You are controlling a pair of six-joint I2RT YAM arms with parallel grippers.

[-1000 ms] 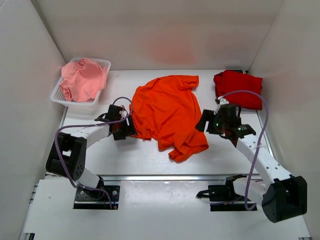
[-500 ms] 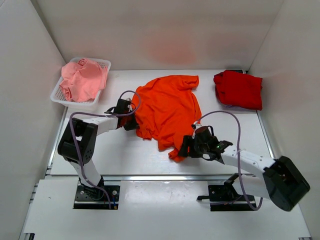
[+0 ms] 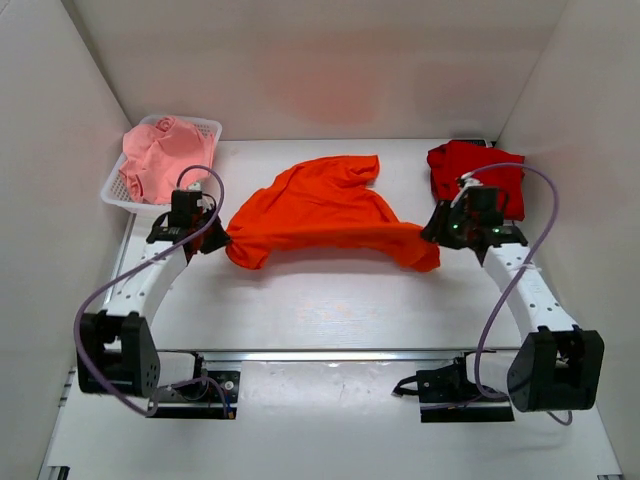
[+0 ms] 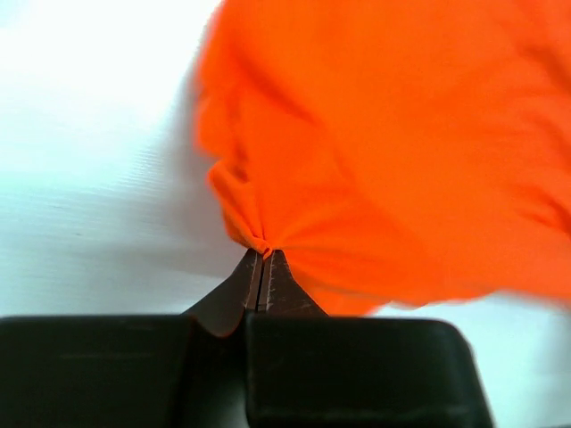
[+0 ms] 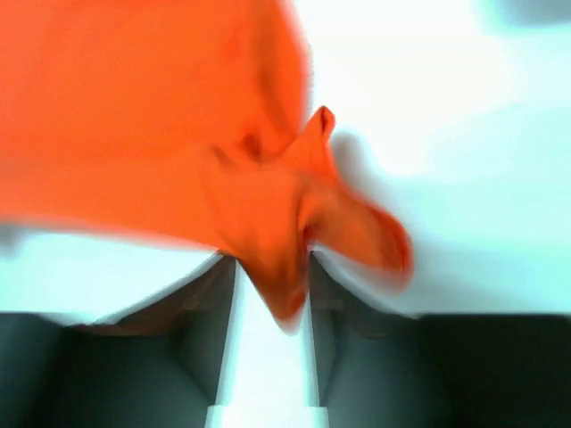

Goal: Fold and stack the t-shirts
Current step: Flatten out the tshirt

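the left gripper (image 4: 264, 267) is pinched tight on a small gathered corner of the orange t-shirt (image 3: 320, 205), its jaws meeting with only a thin nip of cloth between them. the right gripper (image 5: 272, 285) is opening around a thicker bunch of the same shirt, with a tongue of fabric hanging down between its fingers (image 5: 201, 312). in the top view the shirt spans from one gripper to the other across the middle of the table (image 3: 330, 300). its far edge sags in a loose curve and its ends are twisted into points.

the step looks like spreading the shirt flat before the first fold. to do it well, the arms should probably draw apart evenly until the near edge is straight, then lower together so the body lays down without a wrinkle. the left nip is slight, so a sharp tug could pull it free; slow, level tension seems safer. the right bunch is bulky and may leave a crumpled corner once let go, which would need smoothing.

the red t-shirt (image 3: 480, 175) lies just behind the right gripper, close enough to snag. the pink t-shirt (image 3: 165, 160) sits heaped in the basket (image 3: 115, 190) at the far left, just beyond the left arm.
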